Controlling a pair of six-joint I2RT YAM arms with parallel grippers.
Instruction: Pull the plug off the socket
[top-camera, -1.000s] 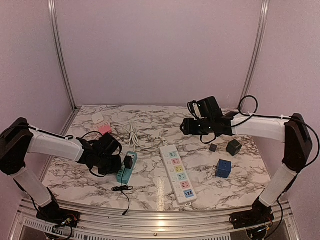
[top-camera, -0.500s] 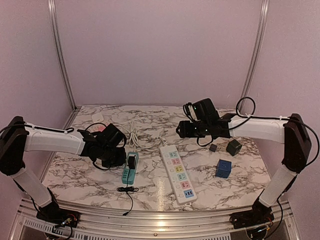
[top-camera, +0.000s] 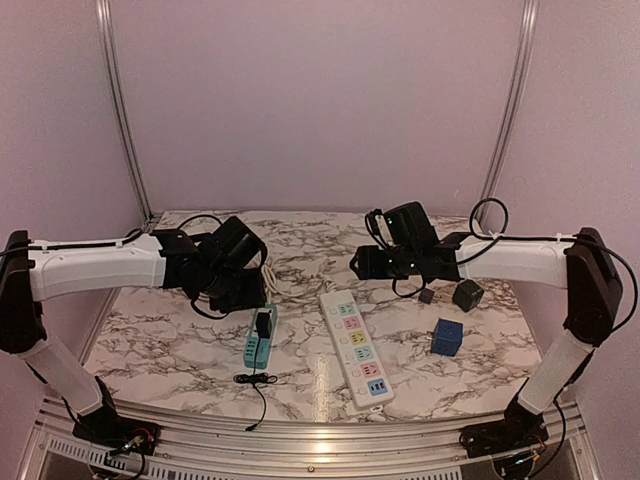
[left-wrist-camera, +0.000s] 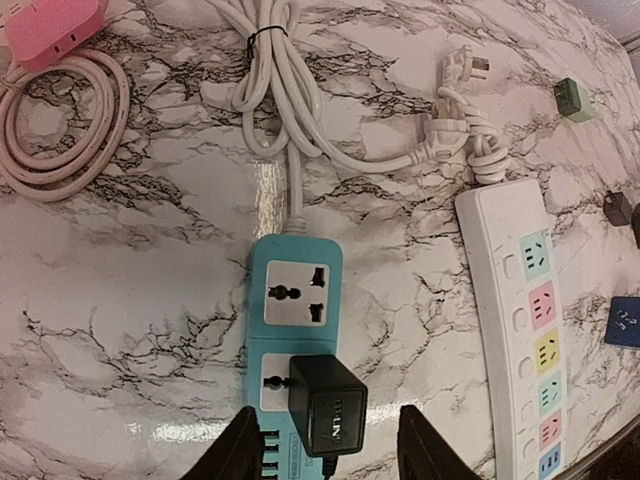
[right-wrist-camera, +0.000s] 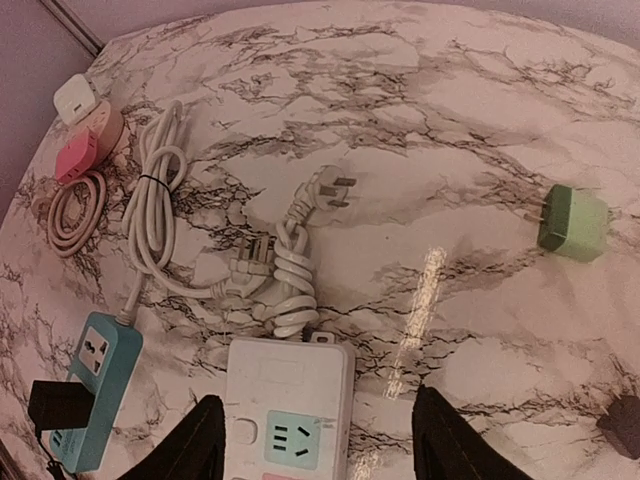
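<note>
Trailing toward the near edge of the marble table, a thin black cable runs from the black plug. The plug is seated in the nearer of the two sockets on the teal power strip. Just to the right, apart from it and roughly parallel, lies the white power strip with its pastel outlets. A blue cube rests further right.

The left gripper hovers over the teal power strip. Its fingers are spread wide, and in the wrist view the plug shows between them with neither finger touching it. The right gripper hangs above the far end of the white power strip, fingers wide apart and holding nothing.

Beyond it sit a dark green cube and a small grey block. Farther back are the bundled white cord of the teal power strip, the knotted white cable, a green adapter and, at the far left, a pink power strip.
</note>
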